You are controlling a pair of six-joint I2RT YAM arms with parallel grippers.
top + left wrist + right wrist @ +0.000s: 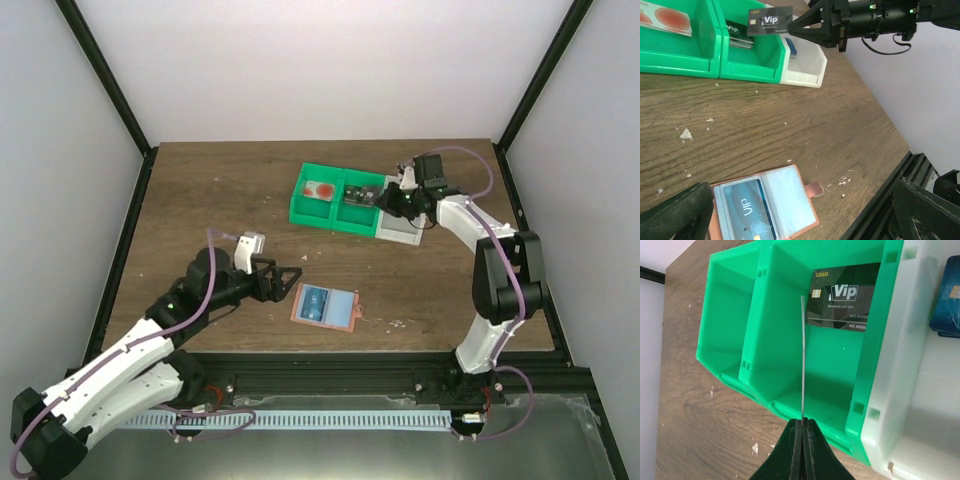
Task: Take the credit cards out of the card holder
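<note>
The card holder (323, 305) lies open and flat on the wooden table, salmon-pink with clear sleeves. One sleeve shows a blue credit card (745, 210); the sleeve beside it (787, 197) looks empty. My left gripper (290, 278) hovers open just left of the holder, its fingers (675, 217) apart and holding nothing. My right gripper (803, 422) is shut on a black credit card (770, 21), seen edge-on (803, 360) in its own wrist view, above the green bin's right compartment. More black cards (847, 295) lie in that compartment.
The green two-compartment bin (306, 212) stands at the back centre, with red-and-white items (320, 190) in its left compartment. A white bin (400, 232) adjoins it on the right and holds a blue card (946, 300). Small white crumbs dot the table.
</note>
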